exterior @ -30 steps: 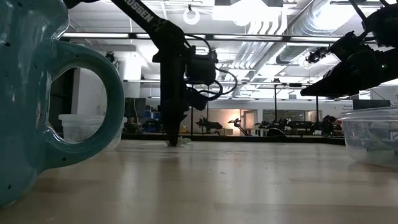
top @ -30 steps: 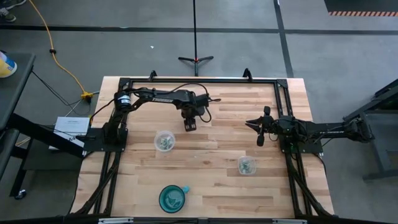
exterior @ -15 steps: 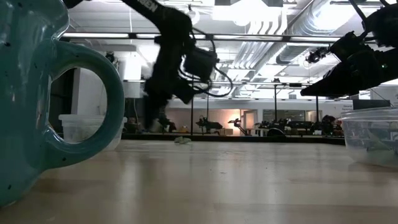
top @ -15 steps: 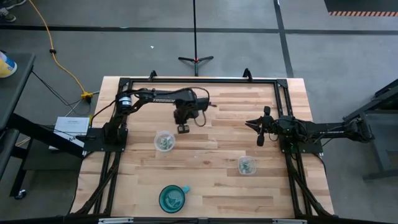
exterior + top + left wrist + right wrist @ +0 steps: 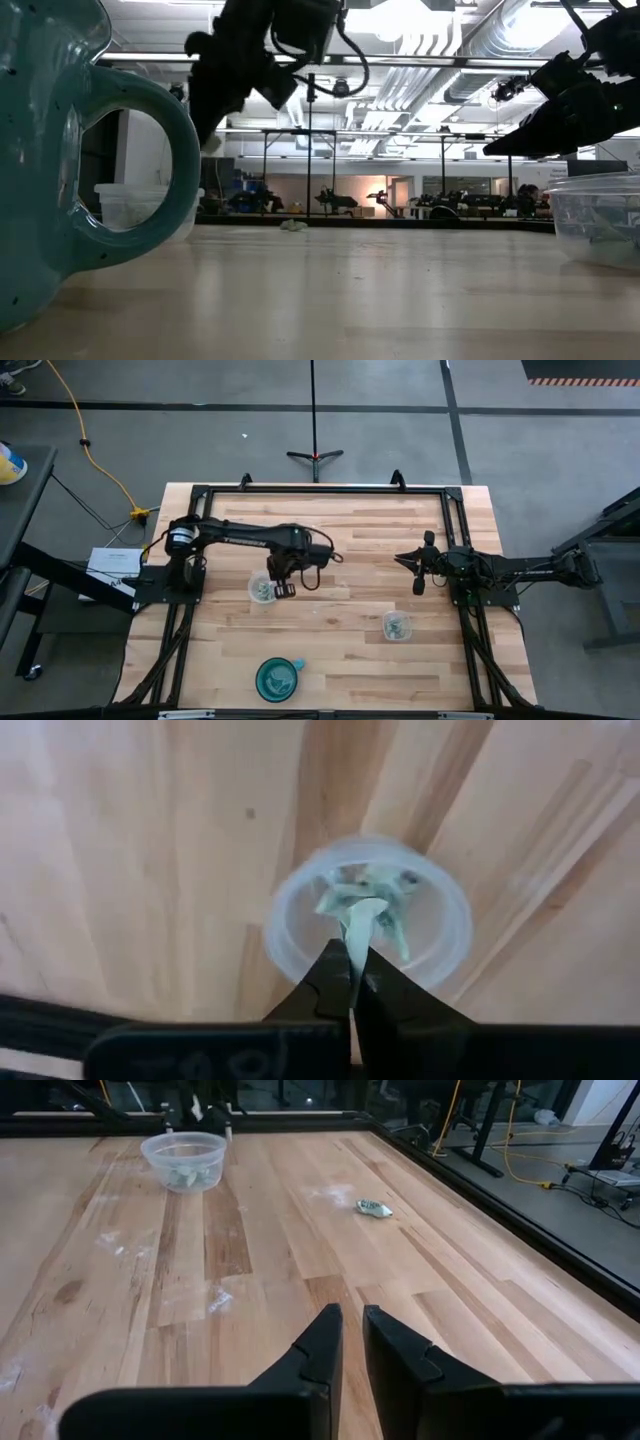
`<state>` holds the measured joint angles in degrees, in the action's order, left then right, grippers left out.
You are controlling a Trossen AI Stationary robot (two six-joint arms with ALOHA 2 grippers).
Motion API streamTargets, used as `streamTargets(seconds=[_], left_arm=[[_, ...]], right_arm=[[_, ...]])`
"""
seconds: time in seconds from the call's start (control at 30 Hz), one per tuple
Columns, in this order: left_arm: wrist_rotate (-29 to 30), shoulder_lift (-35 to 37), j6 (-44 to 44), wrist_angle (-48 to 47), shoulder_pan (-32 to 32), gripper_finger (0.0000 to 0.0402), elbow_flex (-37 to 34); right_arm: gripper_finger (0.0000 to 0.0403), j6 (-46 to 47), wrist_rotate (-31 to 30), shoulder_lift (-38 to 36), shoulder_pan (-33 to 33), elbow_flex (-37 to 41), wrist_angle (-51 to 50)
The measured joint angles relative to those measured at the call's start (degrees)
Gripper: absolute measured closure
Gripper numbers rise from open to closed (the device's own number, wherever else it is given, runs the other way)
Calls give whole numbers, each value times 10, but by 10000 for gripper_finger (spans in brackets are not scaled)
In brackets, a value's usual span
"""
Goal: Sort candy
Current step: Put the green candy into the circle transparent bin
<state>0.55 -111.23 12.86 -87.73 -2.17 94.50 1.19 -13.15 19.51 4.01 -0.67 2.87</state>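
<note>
My left gripper [image 5: 352, 982] is shut on a pale green candy [image 5: 362, 918] and hangs above a clear cup [image 5: 443, 888] with several candies in it. In the high view this gripper [image 5: 281, 589] is just right of that cup [image 5: 262, 588]. One loose candy [image 5: 373, 1207] lies flat on the wood at mid-table. A second clear cup [image 5: 396, 625] with candies stands at the near right. My right gripper [image 5: 350, 1325] waits at the right [image 5: 418, 575], shut on nothing. My left gripper pinches the candy by its near wrapper end [image 5: 356, 948] between the two fingertips. The fingers come from above, pointing down. The candy sticks out past the fingertips, lifted clear of the table and above the cup's opening.
A teal mug [image 5: 278, 678] stands near the front edge and fills the left of the low view [image 5: 60, 170]. A black frame [image 5: 320, 488] runs around the table's far and side edges. Bare wood lies between the two cups.
My left gripper stood down at the table's far middle. It has risen from there and swung toward the near left, and now hangs over the left cup with a candy. Another candy has stayed on the table where the gripper was.
</note>
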Motion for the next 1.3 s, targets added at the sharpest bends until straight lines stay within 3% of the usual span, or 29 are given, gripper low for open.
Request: streamTargets(seconds=[0.23,0.37,0.53,0.73,0.87,1.0,1.3], left_arm=[[-50,2,9,-3,23,362,-88],[-17,2,27,10,16,350,-130],[-19,2,44,29,-8,278,-136],[-31,20,-26,73,-34,186,-134],[13,39,-76,163,-70,143,-124],[-1,44,-118,299,-135,118,-120],[-14,-8,-132,484,-251,110,-120]], right_arm=[[372,-2,0,0,0,0,0],[371,-2,0,0,0,0,0],[367,-2,0,0,0,0,2],[370,0,0,0,0,0,2],[373,-1,-1,0,0,0,4],[370,-1,-3,0,0,0,5],[370,-1,-2,0,0,0,4]])
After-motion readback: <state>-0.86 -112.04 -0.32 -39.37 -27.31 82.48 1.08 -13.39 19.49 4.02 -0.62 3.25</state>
